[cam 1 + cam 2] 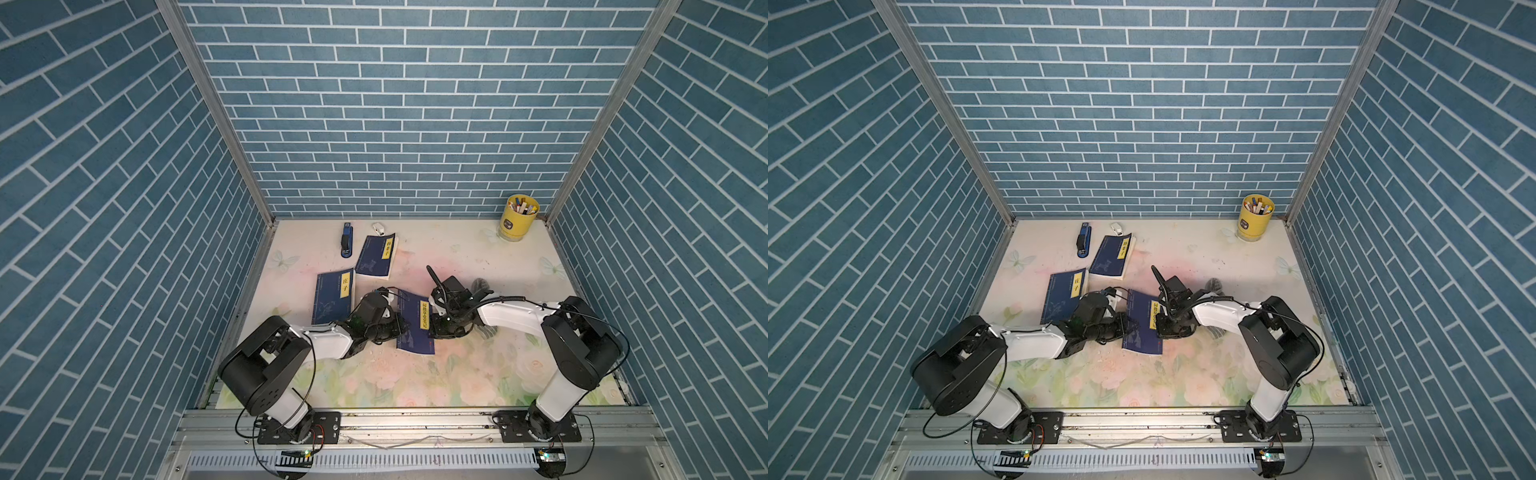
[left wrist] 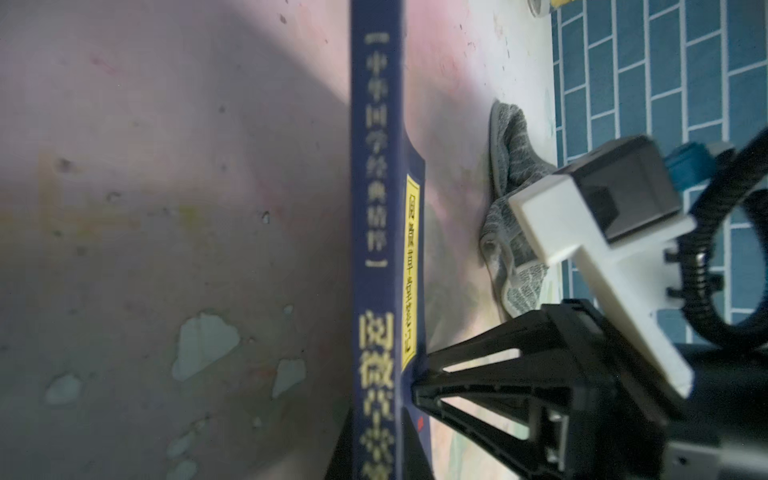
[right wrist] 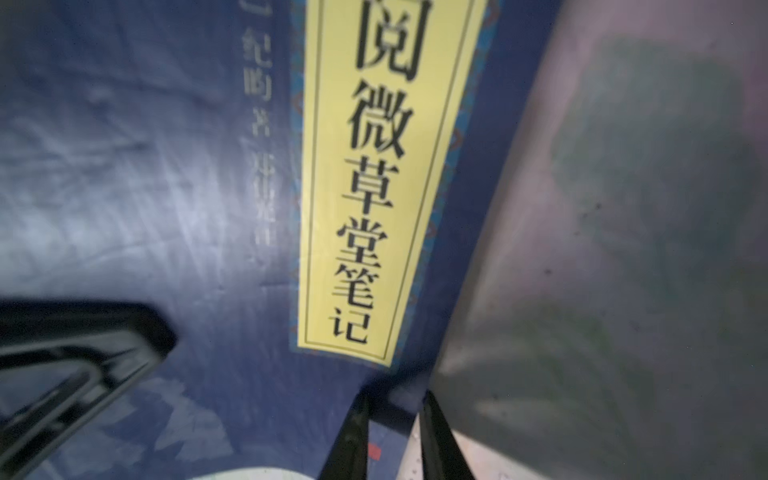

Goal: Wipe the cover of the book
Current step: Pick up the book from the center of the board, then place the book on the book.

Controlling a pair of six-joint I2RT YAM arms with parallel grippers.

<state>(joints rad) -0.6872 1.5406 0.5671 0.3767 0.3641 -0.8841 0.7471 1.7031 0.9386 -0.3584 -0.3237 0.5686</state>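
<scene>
The book [image 1: 413, 322] is held tilted up off the surface [image 1: 457, 374] between both arms. The left jaws are closed on its spine side. The right jaws straddle the opposite edge with a narrow gap, grip unclear. Best to pin the book firmly, then fetch the grey cloth [image 1: 481, 286] lying nearby.

Flowered table [image 1: 457, 374]: pen cup [image 1: 517, 218] in the far right corner; stapler [image 1: 346, 240], small white object [image 1: 378, 228] and far book [image 1: 376, 255] by the far edge; second book [image 1: 332, 297] nearer the left edge; third book [image 1: 413, 307] mid-table; grey cloth [image 1: 482, 286] just right of it.
</scene>
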